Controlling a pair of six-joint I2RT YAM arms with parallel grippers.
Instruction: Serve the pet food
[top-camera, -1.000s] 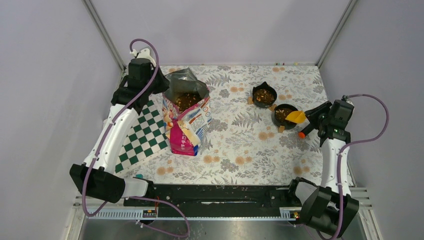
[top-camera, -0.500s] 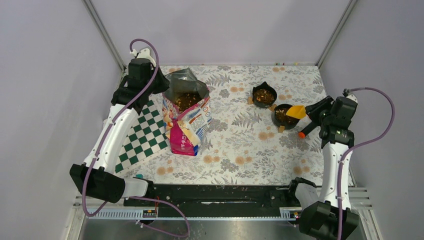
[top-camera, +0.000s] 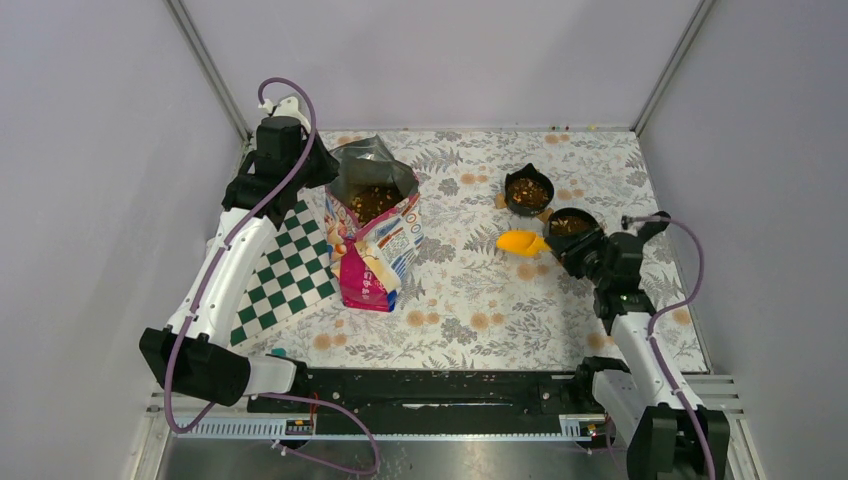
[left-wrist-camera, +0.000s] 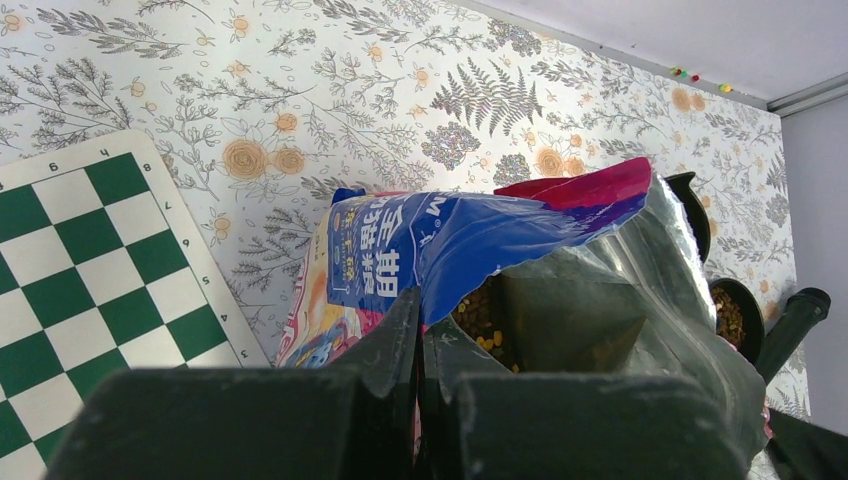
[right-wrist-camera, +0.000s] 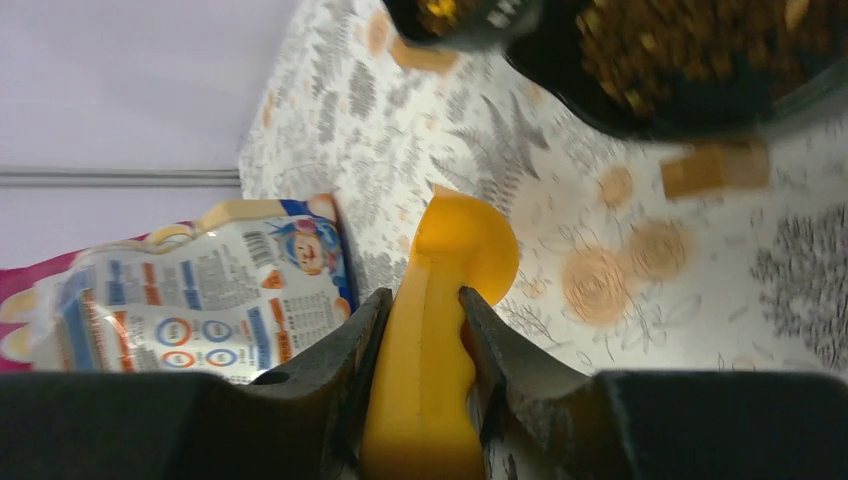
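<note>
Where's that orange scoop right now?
In the overhead view the orange scoop is right of centre, held by the right gripper just left of the nearer black bowl.

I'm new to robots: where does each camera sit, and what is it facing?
Top external: above and behind the arms, looking down on the table; both arms show.
Left wrist: on the left arm, facing the bag; left gripper pinches its rim.
Right wrist: on the right arm, facing the scoop in the right gripper.
All three see the bag.

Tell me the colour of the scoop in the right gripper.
The scoop is orange; the right wrist view shows it best.
</note>
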